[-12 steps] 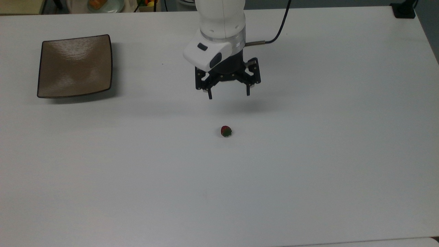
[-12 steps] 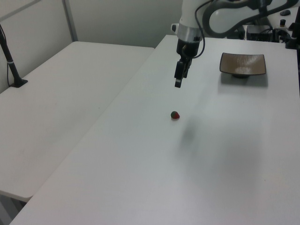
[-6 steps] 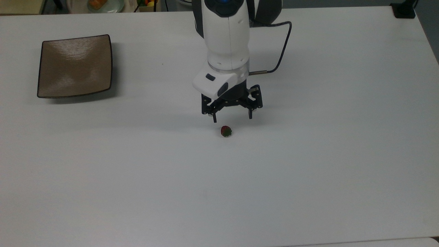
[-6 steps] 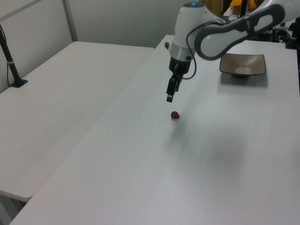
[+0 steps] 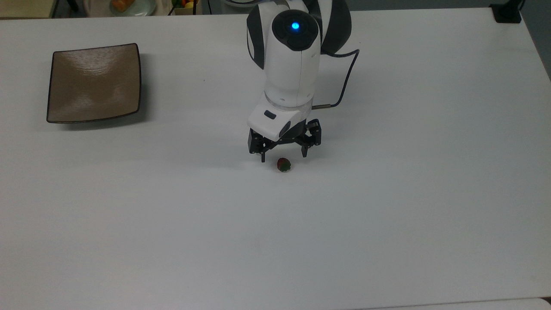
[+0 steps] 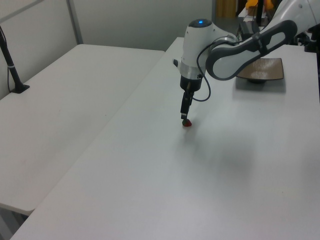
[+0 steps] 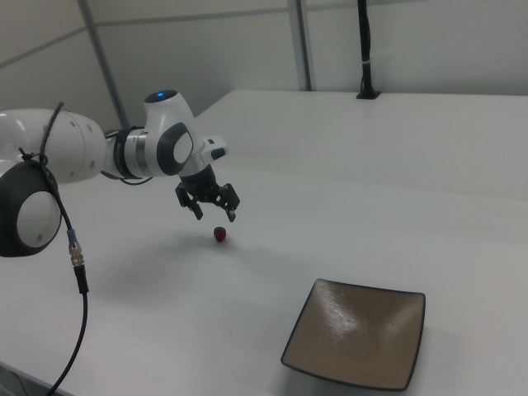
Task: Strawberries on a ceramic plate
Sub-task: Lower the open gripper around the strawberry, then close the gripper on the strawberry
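With open fingers, the gripper hovering just above the strawberry should centre, descend, then close gently.

A broad white worktop spans the top view, matte and lightly shadowed. Beyond its far edge, at the top view's upper left, sits a pale round dish holding orange food, with a small cluster of yellow and red items just beside it. A black mount base rests on the worktop's far right corner. In the left view a second white table adjoins the worktop, carrying a black post on a flat foot. In the right view a black pole stands at the far edge, before pale wall panels.
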Controlling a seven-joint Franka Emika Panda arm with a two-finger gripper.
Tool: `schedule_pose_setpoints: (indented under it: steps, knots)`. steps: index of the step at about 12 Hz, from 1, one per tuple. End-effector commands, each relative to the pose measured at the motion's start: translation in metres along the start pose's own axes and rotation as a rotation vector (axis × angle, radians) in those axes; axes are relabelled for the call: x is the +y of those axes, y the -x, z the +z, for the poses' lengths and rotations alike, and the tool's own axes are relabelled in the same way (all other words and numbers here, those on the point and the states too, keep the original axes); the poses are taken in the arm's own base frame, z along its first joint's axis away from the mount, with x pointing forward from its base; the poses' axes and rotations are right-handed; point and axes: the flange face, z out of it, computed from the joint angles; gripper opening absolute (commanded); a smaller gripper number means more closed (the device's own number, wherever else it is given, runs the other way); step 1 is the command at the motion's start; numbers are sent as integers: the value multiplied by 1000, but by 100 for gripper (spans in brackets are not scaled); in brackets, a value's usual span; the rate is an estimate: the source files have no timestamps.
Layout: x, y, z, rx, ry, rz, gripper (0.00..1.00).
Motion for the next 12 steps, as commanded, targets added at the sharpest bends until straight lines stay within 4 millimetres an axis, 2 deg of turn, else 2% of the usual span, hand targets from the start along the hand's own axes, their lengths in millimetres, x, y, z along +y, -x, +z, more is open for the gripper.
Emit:
schedule_pose_setpoints:
  steps: [1, 8, 10, 12]
  knots:
    - [-2, -2, 17, -8, 12, -34, 100]
    - [-4, -3, 32, 7, 5, -32, 100]
    - [-4, -3, 32, 11, -1, -29, 79]
    - [-4, -3, 32, 10, -5, -26, 42]
